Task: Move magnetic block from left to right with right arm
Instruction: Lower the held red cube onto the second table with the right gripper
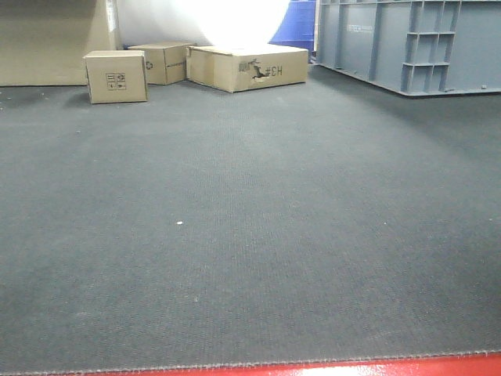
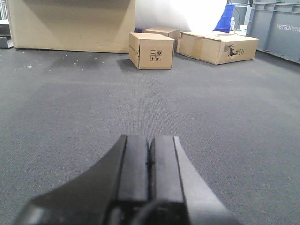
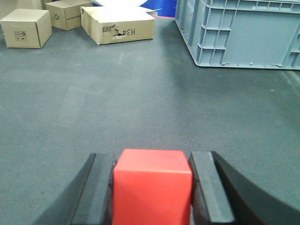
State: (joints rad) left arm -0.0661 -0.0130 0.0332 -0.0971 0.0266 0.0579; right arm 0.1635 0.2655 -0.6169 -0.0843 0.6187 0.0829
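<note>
Gripping the red block by two opposite faces, the right gripper is clamped on it, one black jaw flat against each side. The block sits square between the jaws, and its top and near faces are in plain sight and unmarked. Whether its underside touches the floor cannot be told from the wrist view.

The floor is a dark grey ribbed mat running ahead of the gripper. Beyond it to the right stands a large grey plastic crate. At the far left lie a flat cardboard box marked "#H3" and torn at the front, a small cardboard box with printed symbols, and a third box behind them.

The left gripper is clenched on nothing, jaws pressed together, with the same mat ahead of it. A big cardboard carton stands at the far left in its view. A red strip edges the bottom of the front view.
</note>
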